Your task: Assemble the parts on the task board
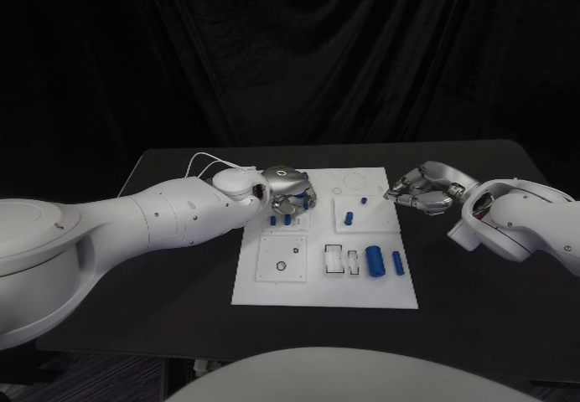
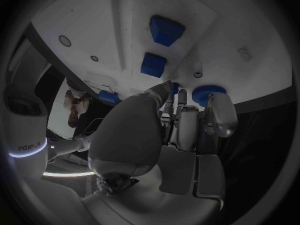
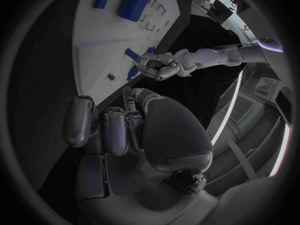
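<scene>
A: How many blue parts do you count on the task board (image 1: pixel 324 289)?

B: In the head view, 6 that I can make out. 2 cylinders lie side by side near the front right, a thick one (image 1: pixel 376 260) and a slim one (image 1: pixel 398 263). 1 short piece (image 1: pixel 348 219) sits in the right middle square and 1 tiny one (image 1: pixel 364 200) just beyond it. 2 small pegs (image 1: pixel 281 221) stand by the left hand (image 1: pixel 287 188).

A: Any recesses holding something?

B: The board has several outlined panels. The front left panel (image 1: pixel 285 258) shows only a small ring-shaped hole and a tinier one behind it. Next to it are 2 narrow rectangular slots (image 1: pixel 342 260), and I cannot tell whether anything is in them. A faint circle (image 1: pixel 358 180) is marked at the far edge.

A: What about the hands?

B: The left hand hovers over the board's far left part, fingers curled downward near the pegs. Its wrist view shows the fingertips (image 2: pixel 164 90) close together above the white surface, with a blue bit between them, but whether they pinch it I cannot tell. The right hand (image 1: pixel 423 189) is at the board's far right edge, fingers curled in, holding nothing I can see.

A: Anything hidden?

B: The left hand covers part of the board beneath it. In the left wrist view 2 blue blocks (image 2: pixel 160 46) and a round blue ridged piece (image 2: pixel 205 92) show, the round one partly behind the fingers.
</scene>
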You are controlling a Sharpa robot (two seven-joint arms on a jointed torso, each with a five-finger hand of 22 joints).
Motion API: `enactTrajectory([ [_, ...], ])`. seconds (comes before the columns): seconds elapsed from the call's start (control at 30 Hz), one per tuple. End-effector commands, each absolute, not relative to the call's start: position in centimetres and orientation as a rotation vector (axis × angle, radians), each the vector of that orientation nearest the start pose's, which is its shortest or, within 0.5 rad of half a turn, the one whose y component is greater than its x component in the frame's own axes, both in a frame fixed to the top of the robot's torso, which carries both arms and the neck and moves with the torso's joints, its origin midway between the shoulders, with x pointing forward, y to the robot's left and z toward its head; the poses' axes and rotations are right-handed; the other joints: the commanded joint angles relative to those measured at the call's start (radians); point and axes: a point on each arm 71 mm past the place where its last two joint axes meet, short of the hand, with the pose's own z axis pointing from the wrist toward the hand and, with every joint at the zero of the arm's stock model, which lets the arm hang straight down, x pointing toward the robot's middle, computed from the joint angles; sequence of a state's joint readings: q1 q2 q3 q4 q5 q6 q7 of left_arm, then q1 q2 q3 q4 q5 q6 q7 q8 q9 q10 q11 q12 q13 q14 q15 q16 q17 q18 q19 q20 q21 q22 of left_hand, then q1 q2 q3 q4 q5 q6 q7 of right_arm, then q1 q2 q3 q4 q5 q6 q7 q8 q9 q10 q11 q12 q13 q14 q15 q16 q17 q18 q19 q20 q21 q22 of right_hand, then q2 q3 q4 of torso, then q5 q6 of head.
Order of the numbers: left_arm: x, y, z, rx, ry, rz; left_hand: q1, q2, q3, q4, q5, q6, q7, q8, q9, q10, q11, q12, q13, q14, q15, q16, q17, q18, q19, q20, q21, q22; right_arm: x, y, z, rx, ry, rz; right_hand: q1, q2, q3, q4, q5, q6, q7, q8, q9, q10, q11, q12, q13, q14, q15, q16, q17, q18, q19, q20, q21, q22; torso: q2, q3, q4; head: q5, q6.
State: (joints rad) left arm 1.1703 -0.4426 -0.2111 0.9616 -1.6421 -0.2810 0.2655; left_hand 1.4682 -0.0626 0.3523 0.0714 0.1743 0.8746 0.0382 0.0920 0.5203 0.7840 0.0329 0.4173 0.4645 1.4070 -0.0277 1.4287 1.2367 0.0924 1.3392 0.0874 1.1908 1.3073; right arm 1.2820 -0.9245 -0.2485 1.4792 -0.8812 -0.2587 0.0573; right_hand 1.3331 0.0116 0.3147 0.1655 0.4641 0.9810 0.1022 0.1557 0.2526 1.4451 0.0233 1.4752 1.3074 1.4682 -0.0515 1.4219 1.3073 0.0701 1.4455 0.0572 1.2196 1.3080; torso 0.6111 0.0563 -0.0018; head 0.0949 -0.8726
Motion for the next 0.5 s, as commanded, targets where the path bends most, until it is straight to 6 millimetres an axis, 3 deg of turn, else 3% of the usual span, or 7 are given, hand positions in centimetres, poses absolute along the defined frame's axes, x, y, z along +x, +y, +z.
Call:
enactTrajectory([
  [0.03, 52.66, 13.32, -28.07, 0.699, 1.699, -0.673, 0.008, 0.002, 0.003, -0.003, 0.005, 0.025, 0.008, 0.010, 0.003, 0.017, -0.005, -0.001, -0.006, 0.000, -0.011, -0.003, 0.001, -0.006, 0.006, -0.005, -0.001, 0.147, 47.47, -25.91, -22.80, 0.306, 1.916, 0.832, -0.008, -0.003, 0.002, -0.006, 0.006, -0.001, 0.002, 0.001, 0.002, -0.008, -0.002, -0.003, 0.089, 0.039, 0.003, -0.002, 0.027, 0.012, -0.004, 0.000, -0.005, 0.082, 0.000, -0.0008, -0.0008, -0.001, 0.000],
  [0.5, 52.59, 13.55, -27.86, 0.689, 1.636, -0.682, 0.020, 0.018, -0.008, -0.019, 0.010, 0.094, 0.018, 0.039, 0.015, 0.109, -0.025, 0.020, -0.002, 0.024, -0.027, 0.008, 0.026, -0.017, 0.042, -0.022, 0.045, 0.164, 47.48, -25.87, -22.83, 0.306, 1.920, 0.832, -0.008, -0.002, 0.002, -0.007, 0.006, 0.000, 0.001, 0.002, 0.002, -0.008, -0.002, -0.003, 0.089, 0.039, 0.003, -0.002, 0.027, 0.012, -0.004, 0.000, -0.005, 0.082, -0.002, 0.0001, 0.0010, -0.005, 0.000],
])
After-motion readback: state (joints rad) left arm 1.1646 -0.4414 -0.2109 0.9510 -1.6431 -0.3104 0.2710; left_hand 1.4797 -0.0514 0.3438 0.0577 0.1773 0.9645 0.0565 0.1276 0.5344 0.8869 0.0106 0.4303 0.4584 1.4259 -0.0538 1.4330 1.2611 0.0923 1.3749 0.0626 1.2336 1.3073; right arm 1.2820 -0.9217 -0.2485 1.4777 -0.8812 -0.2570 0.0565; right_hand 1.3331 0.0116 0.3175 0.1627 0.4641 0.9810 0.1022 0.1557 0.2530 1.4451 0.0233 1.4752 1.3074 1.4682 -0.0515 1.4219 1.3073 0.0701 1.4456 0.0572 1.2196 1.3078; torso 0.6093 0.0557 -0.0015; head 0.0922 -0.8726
